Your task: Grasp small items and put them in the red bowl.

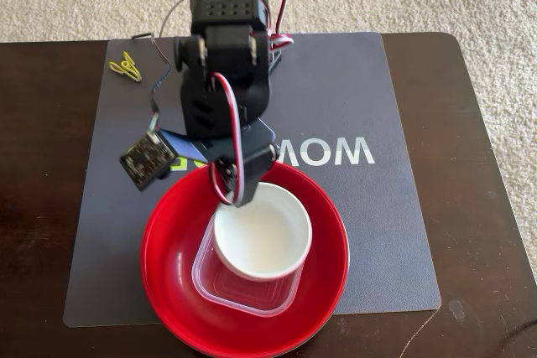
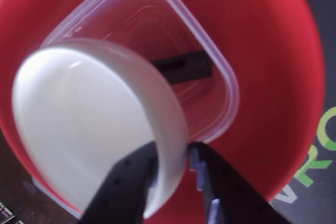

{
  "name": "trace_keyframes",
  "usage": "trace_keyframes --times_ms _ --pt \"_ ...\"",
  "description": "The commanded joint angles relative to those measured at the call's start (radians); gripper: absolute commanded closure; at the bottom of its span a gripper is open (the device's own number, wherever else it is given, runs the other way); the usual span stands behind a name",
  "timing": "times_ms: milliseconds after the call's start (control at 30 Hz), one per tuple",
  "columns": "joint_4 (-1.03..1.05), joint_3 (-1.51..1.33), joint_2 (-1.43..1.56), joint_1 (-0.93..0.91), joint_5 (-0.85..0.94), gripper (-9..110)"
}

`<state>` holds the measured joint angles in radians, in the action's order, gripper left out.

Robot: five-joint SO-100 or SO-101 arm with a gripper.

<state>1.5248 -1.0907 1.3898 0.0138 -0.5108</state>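
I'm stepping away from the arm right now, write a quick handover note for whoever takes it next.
Gripper: shut on the rim of the small white bowl, one finger inside and one outside, holding it above the clear square tub.
Red bowl: near edge of the mat in the fixed view. The tub already lies in it, and the wrist view shows the flat black piece at the tub, seemingly inside.
Yellow-green clip: at the mat's far left corner in the fixed view, untouched.
Done: tub and black piece in.
Left: release the white bowl, then fetch the clip.
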Motion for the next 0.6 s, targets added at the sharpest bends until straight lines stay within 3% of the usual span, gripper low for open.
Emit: trace_keyframes --times_ms 0,200,300,400,467,567 --pt "-0.014 -0.011 0.011 -0.031 0.0 83" --pt "0.025 -0.112 0.138 -0.043 -0.055 82" --pt "0.127 -0.291 0.448 0.014 -0.158 82" --pt "0.189 -0.652 0.95 0.04 -0.356 82" --pt "0.184 -0.957 1.35 -0.075 -0.575 81" --pt "0.118 -1.308 1.756 -0.502 -0.707 76"
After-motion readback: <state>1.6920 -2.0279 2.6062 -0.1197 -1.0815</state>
